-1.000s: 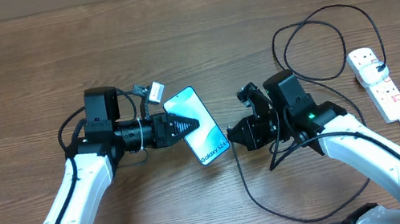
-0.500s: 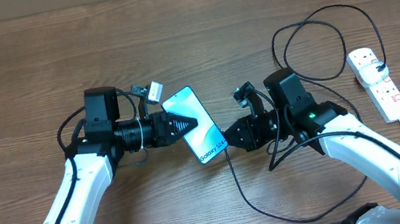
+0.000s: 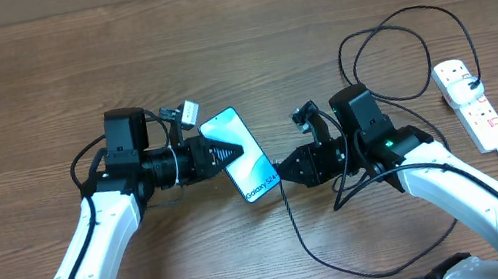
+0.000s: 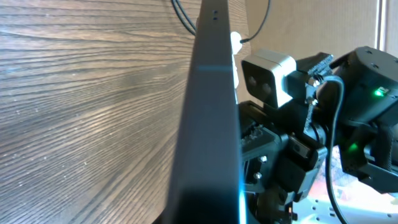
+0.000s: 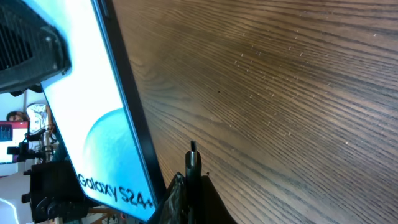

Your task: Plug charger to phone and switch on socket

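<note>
The left gripper (image 3: 228, 153) holds the phone (image 3: 254, 167) tight. The right gripper (image 3: 284, 171) pinches the charger (image 5: 193, 160) tip (just beside the phone's end). Next, I think, let go of it and grip it again.

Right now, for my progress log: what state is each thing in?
phone: held tilted, screen lit, nothing plugged in.
charger: connector end pinched, tip beside the phone's edge, not inserted.
socket: lying flat at the right, charger's cable running to it. Switch position too small to tell.
left gripper: shut on the phone.
right gripper: shut on the charger.
</note>
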